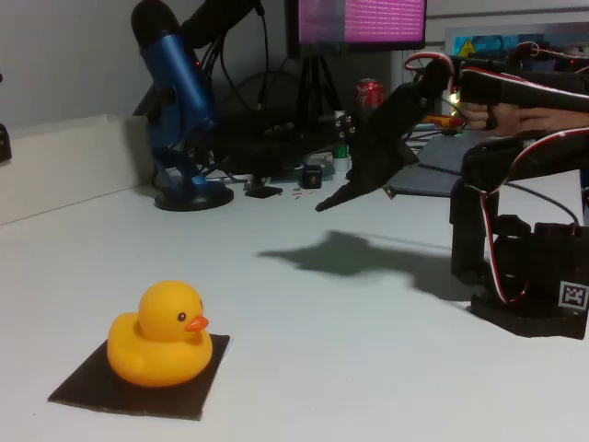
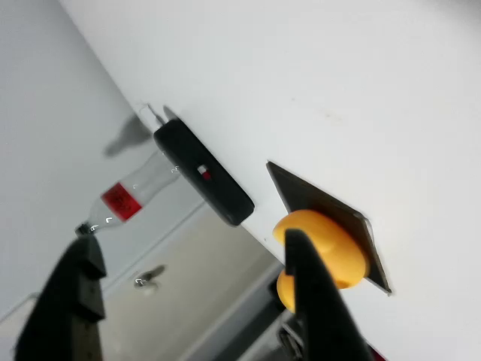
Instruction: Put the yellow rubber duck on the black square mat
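Note:
The yellow rubber duck (image 1: pixel 158 334) sits upright on the black square mat (image 1: pixel 198 387) at the front left of the white table, its orange beak pointing right. My gripper (image 1: pixel 354 189) hangs in the air far behind and to the right of it, pointing down to the left, over its own shadow. In the wrist view the gripper (image 2: pixel 188 244) is open, with nothing between its black fingers (image 2: pixel 312 293). Past them lie the duck (image 2: pixel 331 244) and the mat (image 2: pixel 319 199), far off.
A blue microphone (image 1: pixel 179 101) on a round stand, cables, a red can (image 1: pixel 370 92) and a monitor crowd the back of the table. My arm's base (image 1: pixel 529 276) stands at the right. A black flat device (image 2: pixel 203 173) and a clear bottle (image 2: pixel 124 199) lie at the table's edge.

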You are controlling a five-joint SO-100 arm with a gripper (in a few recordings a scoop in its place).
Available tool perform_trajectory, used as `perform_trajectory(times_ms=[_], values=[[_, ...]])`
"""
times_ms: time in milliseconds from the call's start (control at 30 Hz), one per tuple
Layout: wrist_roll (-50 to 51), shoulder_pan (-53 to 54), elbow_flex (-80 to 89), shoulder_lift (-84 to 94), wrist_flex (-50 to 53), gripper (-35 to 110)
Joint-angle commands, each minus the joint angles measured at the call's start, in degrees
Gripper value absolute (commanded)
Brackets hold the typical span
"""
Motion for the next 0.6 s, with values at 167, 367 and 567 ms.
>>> perform_trajectory(times_ms=[167, 367, 567], values=[[0.2, -0.1, 2.5, 0.8, -0.4, 11], [0.2, -0.2, 4.5, 0.8, 0.1, 7], [0.2, -1.8, 6.5, 1.5, 0.2, 7]])
